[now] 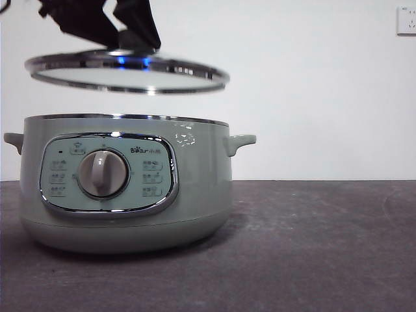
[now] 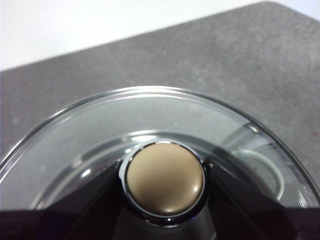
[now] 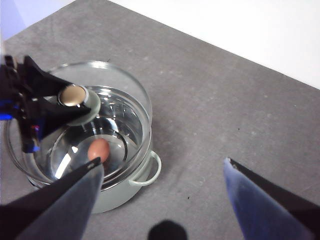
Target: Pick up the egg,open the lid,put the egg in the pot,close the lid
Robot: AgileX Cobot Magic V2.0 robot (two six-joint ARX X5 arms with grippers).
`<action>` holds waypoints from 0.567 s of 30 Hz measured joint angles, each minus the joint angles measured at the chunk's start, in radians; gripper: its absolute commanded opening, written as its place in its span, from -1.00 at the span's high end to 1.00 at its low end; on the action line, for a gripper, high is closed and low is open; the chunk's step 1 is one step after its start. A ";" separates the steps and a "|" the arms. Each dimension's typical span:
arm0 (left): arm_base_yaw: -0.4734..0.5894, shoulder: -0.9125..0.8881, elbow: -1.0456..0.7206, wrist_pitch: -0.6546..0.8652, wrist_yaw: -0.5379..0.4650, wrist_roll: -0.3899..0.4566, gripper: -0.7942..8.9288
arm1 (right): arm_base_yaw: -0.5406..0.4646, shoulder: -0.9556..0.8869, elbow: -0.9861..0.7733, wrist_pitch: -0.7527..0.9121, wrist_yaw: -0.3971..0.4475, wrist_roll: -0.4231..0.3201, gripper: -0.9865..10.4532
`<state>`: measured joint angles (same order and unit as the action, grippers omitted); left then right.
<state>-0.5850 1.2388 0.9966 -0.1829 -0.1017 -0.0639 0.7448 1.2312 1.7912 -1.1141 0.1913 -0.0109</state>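
The sage-green pot (image 1: 123,188) stands on the dark table, left of centre. My left gripper (image 1: 133,39) is shut on the knob (image 2: 164,184) of the glass lid (image 1: 127,71) and holds the lid slightly tilted a little above the pot's rim. In the right wrist view the brown-orange egg (image 3: 99,149) lies inside the pot (image 3: 120,197), with the lid (image 3: 125,90) and the left gripper (image 3: 75,100) over it. My right gripper (image 3: 162,162) is open and empty, high above the table beside the pot. The egg is hidden in the front view.
The grey table top (image 1: 312,247) stretches to the right of the pot. A white wall (image 1: 312,91) stands behind, with a socket (image 1: 406,19) at the top right.
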 measured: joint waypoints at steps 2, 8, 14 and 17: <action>0.000 0.014 -0.013 0.005 -0.005 -0.004 0.85 | 0.000 0.000 0.000 0.000 0.000 0.000 0.12; 0.000 0.049 -0.019 0.022 -0.023 -0.008 0.85 | 0.000 0.000 0.000 0.000 0.000 0.000 0.12; 0.000 0.076 -0.019 0.037 -0.023 -0.008 0.85 | 0.000 0.000 0.000 0.000 0.000 0.000 0.12; 0.000 0.090 -0.019 0.019 -0.023 -0.018 0.85 | 0.000 0.000 0.000 0.000 0.000 0.000 0.12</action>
<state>-0.5854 1.3293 0.9771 -0.1635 -0.1249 -0.0814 0.7448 1.2308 1.7912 -1.1141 0.1917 -0.0105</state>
